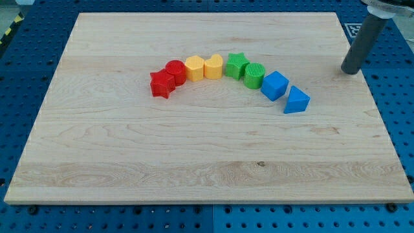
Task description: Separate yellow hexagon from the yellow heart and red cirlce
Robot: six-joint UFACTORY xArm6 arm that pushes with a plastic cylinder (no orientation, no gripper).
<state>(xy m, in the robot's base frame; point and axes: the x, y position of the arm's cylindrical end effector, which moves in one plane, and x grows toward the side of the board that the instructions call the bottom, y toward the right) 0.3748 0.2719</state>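
My tip (350,71) near the board's right edge — yellow hexagon (194,68) wedged mid-arc.

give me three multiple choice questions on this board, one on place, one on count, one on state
1. Where is my tip?
A. at the view's right, apart from the blocks
B. touching the red star
C. between the blue blocks

2. How many blocks are on the board?
A. six
B. eight
C. ten

3. The yellow hexagon is:
A. alone near the view's bottom
B. stacked on another block
C. flanked closely by the red circle and yellow heart

Answers:
1 A, the rod stands right of the whole row.
2 B, two each of red, yellow, green, blue.
3 C, no clear gap on either side.
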